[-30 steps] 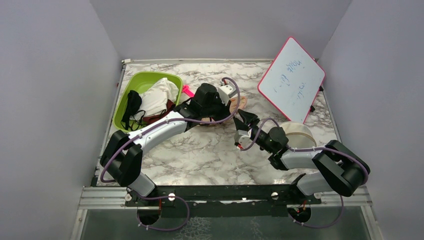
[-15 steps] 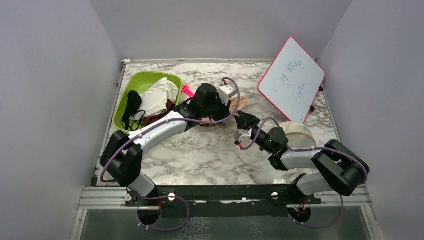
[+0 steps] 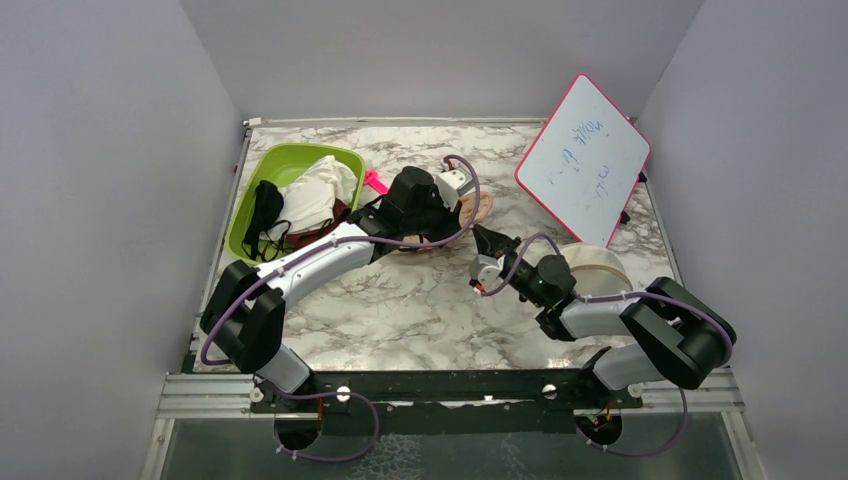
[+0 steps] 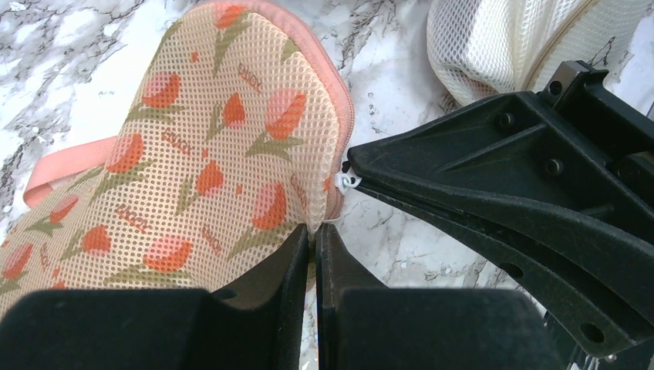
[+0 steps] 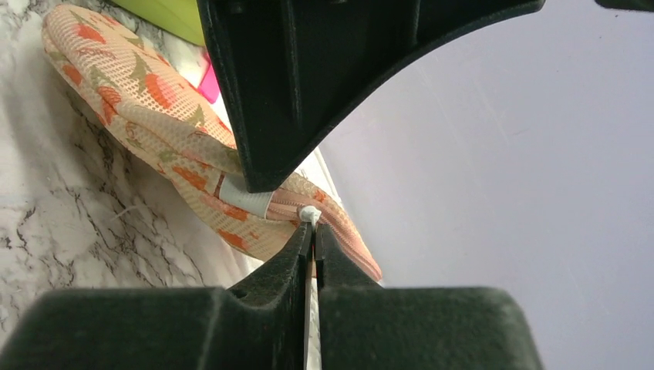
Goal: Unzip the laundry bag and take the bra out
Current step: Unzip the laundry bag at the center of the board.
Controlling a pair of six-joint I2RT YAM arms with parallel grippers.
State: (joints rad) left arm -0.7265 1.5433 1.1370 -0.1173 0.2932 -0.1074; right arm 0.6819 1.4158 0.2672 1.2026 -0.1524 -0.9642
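Laundry bag (image 4: 208, 131), rounded peach mesh, floral print, pink edging

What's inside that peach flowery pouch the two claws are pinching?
Nothing shows: the laundry bag looks zipped shut, and its printed mesh hides any contents. The right gripper pinches the white zipper pull.

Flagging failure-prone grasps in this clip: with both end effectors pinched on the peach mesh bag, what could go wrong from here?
1. The right end effector grips the small white zipper pull only at its fingertips; it may slip out when pulled.
2. The left end effector pinches just the rim of the peach mesh laundry bag, so the bag may drag along instead of unzipping.
3. Both end effectors sit almost touching; they may collide.
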